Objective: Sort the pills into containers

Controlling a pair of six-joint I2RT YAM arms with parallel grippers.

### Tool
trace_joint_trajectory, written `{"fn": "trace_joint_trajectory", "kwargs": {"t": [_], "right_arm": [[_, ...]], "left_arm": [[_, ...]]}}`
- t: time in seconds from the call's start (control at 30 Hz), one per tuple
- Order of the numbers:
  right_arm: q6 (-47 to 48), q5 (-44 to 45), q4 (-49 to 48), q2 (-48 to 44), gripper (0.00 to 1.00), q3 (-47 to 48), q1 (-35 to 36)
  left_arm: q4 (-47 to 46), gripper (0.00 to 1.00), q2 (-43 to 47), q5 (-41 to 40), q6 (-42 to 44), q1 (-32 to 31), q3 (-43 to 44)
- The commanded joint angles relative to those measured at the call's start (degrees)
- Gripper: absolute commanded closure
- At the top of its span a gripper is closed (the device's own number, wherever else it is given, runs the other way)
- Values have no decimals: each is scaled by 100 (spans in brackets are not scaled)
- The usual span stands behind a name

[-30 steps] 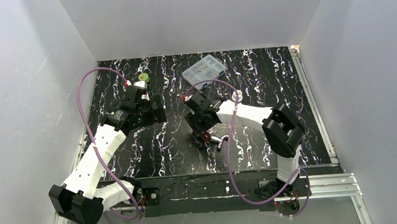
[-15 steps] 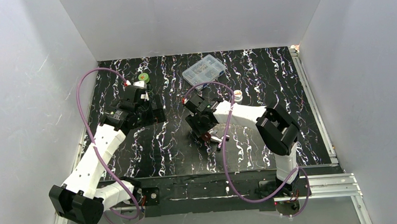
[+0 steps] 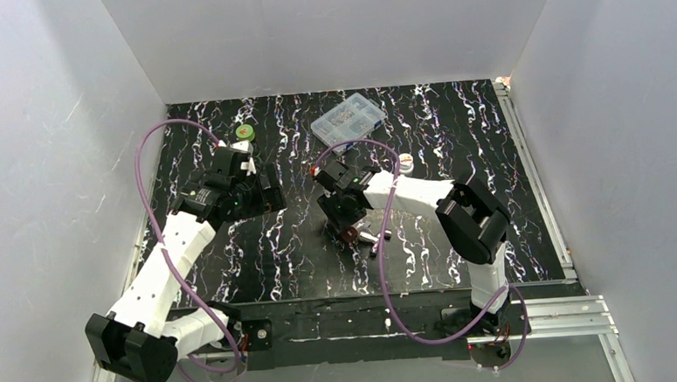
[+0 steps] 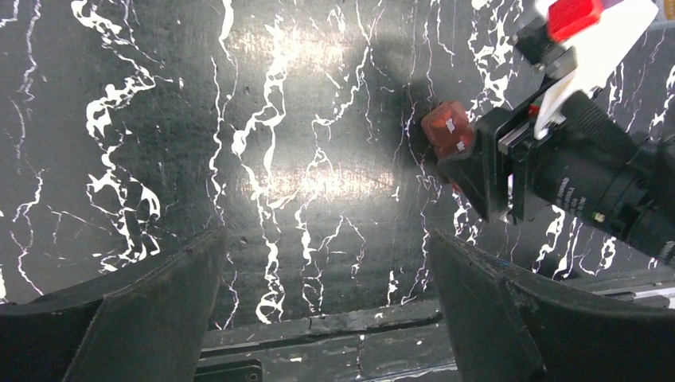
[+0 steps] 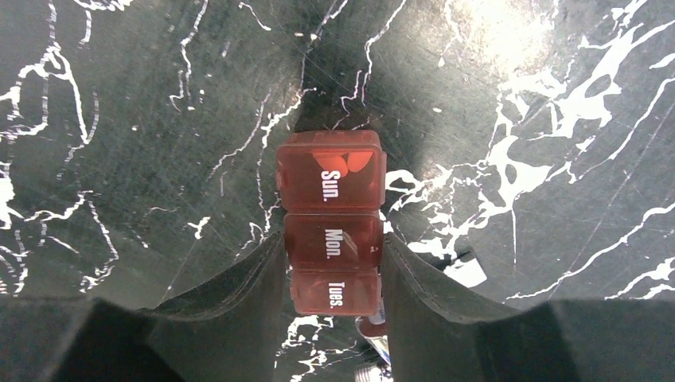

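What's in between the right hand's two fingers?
A red pill box marked Sun., Mon., Tues. sits between the fingers of the right hand, both touching its sides. The right wrist view shows it.

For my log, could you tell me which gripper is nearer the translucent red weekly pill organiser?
Right. The right gripper straddles the red pill organiser, one finger each side; the left gripper hangs open, well apart from it.

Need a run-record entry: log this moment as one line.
left hand: open, empty | right hand: straddling red pill organizer, grip unconfirmed | green-capped bottle: untouched
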State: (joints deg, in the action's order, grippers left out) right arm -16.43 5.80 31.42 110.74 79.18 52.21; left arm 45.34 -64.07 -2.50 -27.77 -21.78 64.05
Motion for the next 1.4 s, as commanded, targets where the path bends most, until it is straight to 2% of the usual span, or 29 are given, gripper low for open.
{"fn": "trace_joint_trajectory", "kwargs": {"t": [0.0, 0.3, 0.53, 0.67, 0.83, 0.97, 1.37], "right_arm": [[-256, -487, 17, -208, 68, 349, -185], [-649, -1666, 179, -836, 71, 502, -653], [-929, -2679, 299, -1644, 71, 747, -1079], [-964, -2951, 455, -1949, 71, 929, -1127], [-983, -2664, 606, -2257, 71, 951, -1105], [-1001, -2268, 638, -2307, 71, 1053, -940], [-1018, -1677, 728, -2149, 71, 1269, -775]], "left_arm": [[-109, 2, 60, 346, -88, 66, -220], [-525, 4, 158, 1029, -253, 201, -496], [-1414, 15, 485, 2343, -508, 406, -675], [-2190, 17, 432, 3138, -980, 525, -774], [-3070, 21, 94, 3612, -2069, 557, -808], [-3619, 26, 4, 3478, -2793, 541, -976], [-3701, 32, -235, 3338, -2976, 84, -978]]}}
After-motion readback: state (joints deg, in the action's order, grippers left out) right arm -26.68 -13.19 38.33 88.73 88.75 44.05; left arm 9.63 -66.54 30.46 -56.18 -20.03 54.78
